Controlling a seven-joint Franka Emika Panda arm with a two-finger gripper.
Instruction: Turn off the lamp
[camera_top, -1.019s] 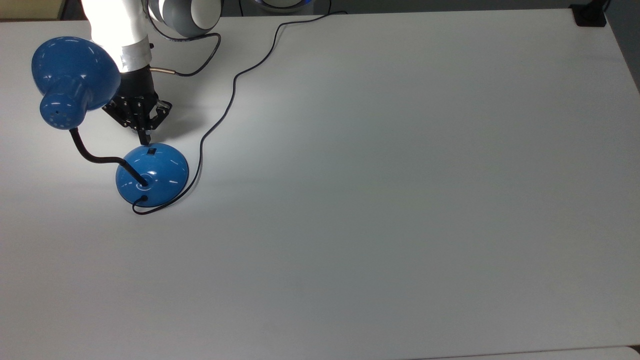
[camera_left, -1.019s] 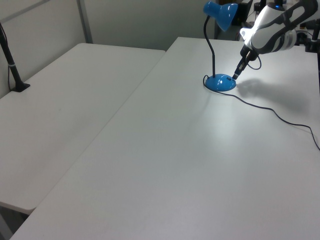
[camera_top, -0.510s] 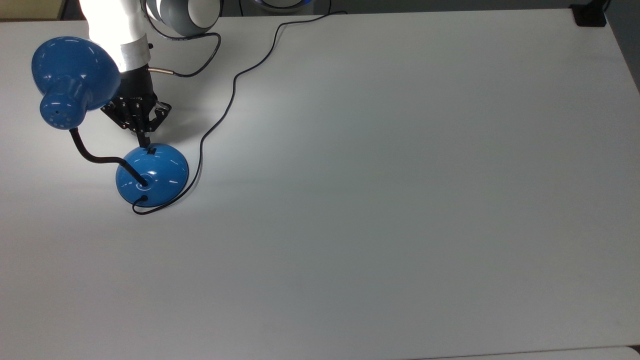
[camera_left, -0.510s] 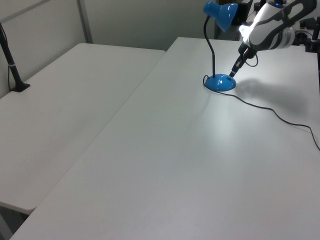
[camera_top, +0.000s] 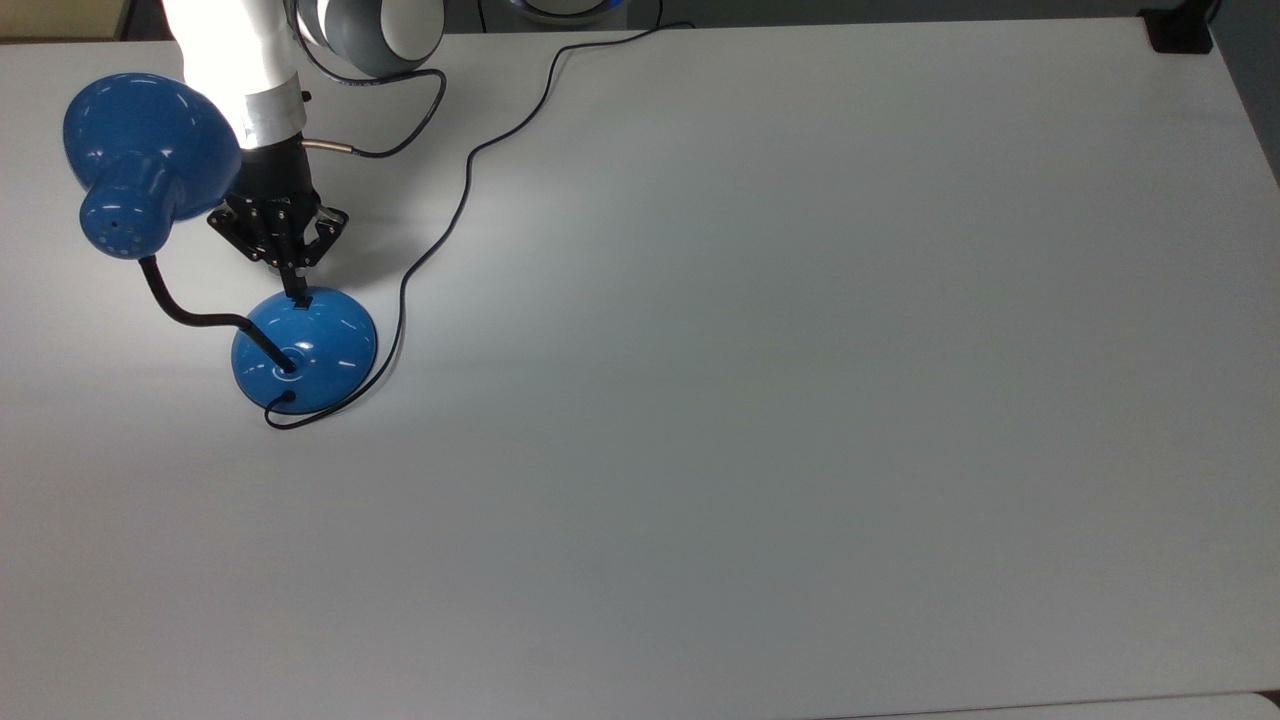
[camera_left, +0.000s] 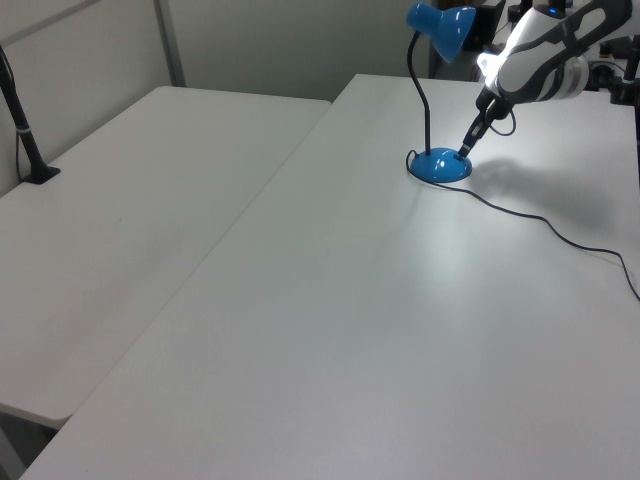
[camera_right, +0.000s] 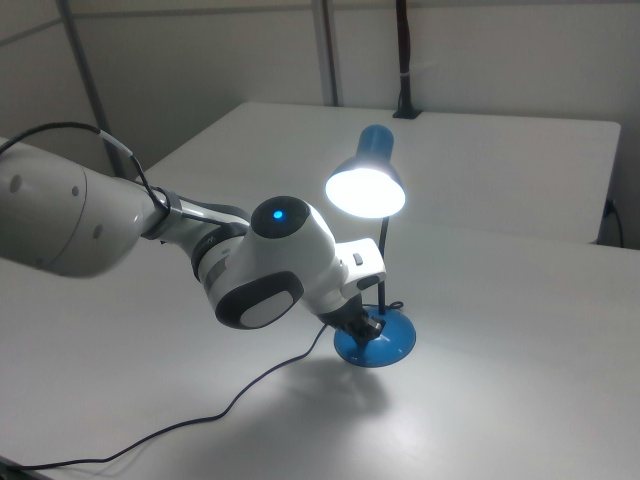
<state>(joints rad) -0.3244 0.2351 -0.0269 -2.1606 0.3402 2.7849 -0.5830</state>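
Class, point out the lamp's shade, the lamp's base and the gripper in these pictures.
lamp's shade (camera_top: 150, 135): top view, on the blue cone.
lamp's base (camera_top: 330, 350): top view, on the blue dome.
gripper (camera_top: 297, 290): top view, at its fingertips.

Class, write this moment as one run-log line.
phase: pressing switch | gripper: shut, tip at switch on lamp base | lamp: lit | table: cord trailing

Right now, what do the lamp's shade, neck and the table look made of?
Lamp shade: glossy blue, likely painted metal or plastic; sharp highlights show. Neck: black, bent in a curve, so flexible tubing. Table: matte white, probably laminate; it gives only a soft sheen.
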